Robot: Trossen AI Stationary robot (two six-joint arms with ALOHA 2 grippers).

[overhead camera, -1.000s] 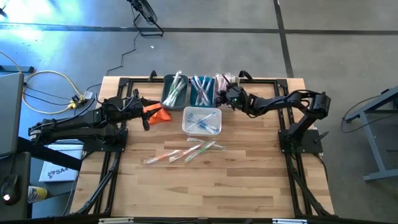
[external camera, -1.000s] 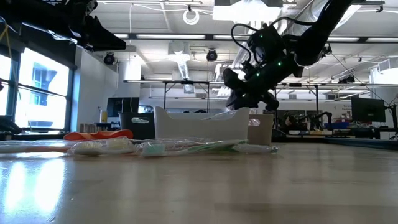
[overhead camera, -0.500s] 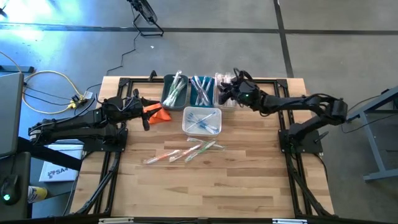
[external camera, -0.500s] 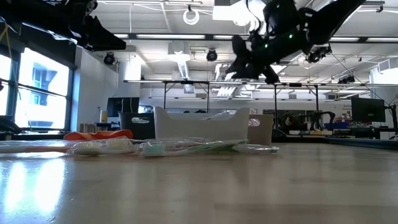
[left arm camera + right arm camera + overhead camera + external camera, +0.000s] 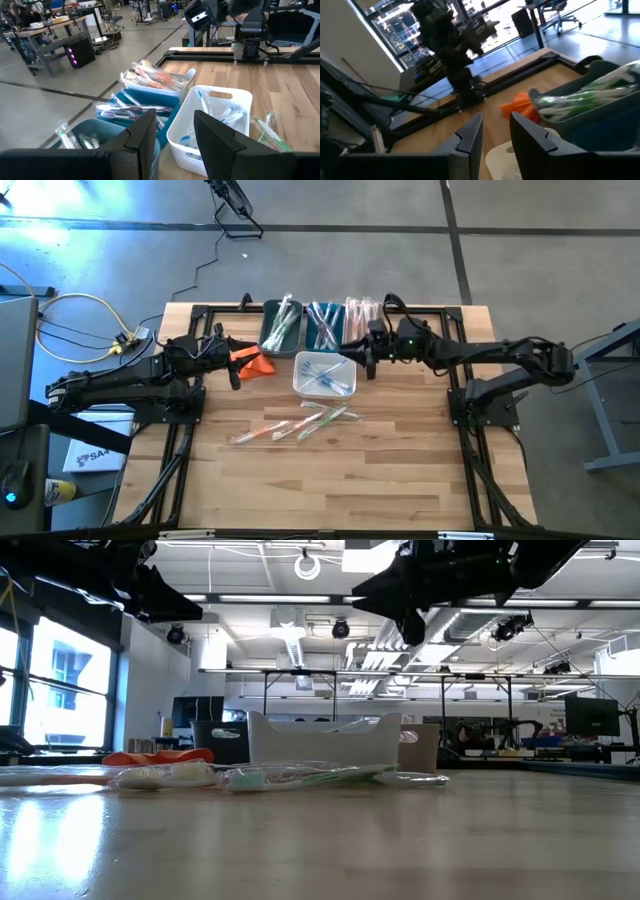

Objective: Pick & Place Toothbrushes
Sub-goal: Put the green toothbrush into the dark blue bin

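From above I see the table (image 5: pixel 400 470) with its near half mostly bare wood, the only things there being a loose cluster of wrapped toothbrushes (image 5: pixel 295 425) lying flat just in front of the white bin (image 5: pixel 325 374). Three more bins sit in a row behind it near the far edge: a dark green bin (image 5: pixel 281 326), a blue bin (image 5: pixel 323 326) and a pale bin (image 5: pixel 362 315), each holding wrapped toothbrushes, and the white one holds some too. An orange cloth (image 5: pixel 252 361) lies just left of the white bin, beside the green one. My right gripper (image 5: pixel 357 357) hangs in the air at the white bin's right rim, arm stretched level across from the right side; its fingers (image 5: pixel 470 135) stand a little apart with nothing between them. My left gripper (image 5: pixel 229 358) waits at the left, beside the orange cloth, raised off the wood, its fingers (image 5: pixel 145 132) parted and empty. The black frame rails border both sides, leaving the middle free.
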